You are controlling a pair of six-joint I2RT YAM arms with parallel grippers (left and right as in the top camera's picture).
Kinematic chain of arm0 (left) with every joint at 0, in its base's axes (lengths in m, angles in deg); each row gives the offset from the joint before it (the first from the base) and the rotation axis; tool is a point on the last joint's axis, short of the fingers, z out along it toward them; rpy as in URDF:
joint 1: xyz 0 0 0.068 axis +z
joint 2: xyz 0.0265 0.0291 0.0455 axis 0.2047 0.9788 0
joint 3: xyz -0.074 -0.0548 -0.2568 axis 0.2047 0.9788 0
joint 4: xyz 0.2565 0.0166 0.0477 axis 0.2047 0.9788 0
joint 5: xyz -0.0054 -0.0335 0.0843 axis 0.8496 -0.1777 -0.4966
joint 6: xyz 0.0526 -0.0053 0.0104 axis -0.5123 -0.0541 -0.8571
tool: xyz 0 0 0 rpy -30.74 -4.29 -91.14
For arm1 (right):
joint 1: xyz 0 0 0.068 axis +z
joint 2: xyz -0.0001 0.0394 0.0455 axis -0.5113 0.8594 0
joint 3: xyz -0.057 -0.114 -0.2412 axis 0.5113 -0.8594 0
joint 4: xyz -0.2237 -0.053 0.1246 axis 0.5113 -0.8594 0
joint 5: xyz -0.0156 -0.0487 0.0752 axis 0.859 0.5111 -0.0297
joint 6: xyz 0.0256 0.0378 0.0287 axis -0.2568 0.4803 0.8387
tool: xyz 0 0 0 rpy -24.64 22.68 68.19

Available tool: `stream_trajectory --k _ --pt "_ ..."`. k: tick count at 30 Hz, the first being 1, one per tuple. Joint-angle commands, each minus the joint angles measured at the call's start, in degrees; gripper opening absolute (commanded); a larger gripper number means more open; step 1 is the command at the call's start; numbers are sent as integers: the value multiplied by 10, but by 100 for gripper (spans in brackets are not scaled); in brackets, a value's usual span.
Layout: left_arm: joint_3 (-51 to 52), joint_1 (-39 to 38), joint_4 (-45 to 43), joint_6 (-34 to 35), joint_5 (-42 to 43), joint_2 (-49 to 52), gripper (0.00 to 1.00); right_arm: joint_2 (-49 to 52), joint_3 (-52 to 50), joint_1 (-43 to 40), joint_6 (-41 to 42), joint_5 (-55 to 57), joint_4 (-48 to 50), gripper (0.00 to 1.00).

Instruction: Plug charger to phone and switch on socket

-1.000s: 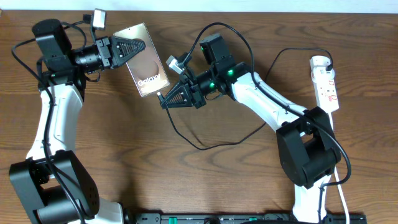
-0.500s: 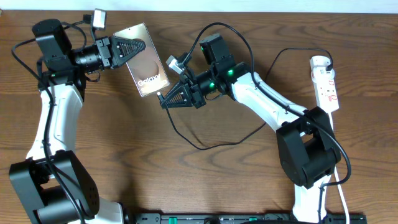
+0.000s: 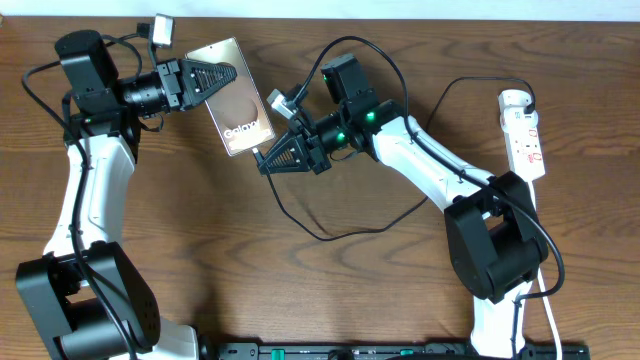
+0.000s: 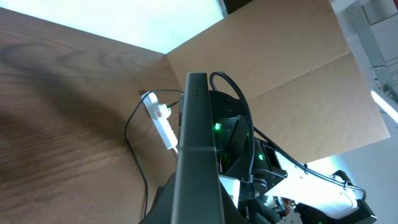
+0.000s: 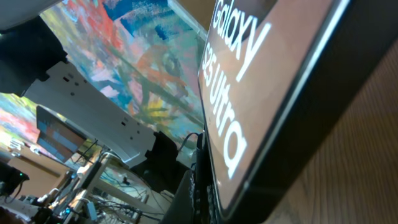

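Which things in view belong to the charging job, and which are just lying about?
In the job:
phone
charger cable
socket
left gripper, holding the phone
right gripper, at the phone's lower end

Lying about:
cardboard panel
black rail along the near edge

phone (image 3: 245,108) angled (screen up); charger (image 3: 325,239) looped; socket (image 3: 525,135) far right

"Galaxy S25 Ultra" on phone (image 5: 261,93) screen
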Motion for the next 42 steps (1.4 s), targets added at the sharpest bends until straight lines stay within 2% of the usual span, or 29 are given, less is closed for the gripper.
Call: stream_trajectory --k 1,42 --pt "-1 -1 -1 9 12 -6 7 -1 5 0 1 -2 0 1" --pt "-1 -1 -1 -2 18 -6 7 -1 5 -1 18 10 6 1"
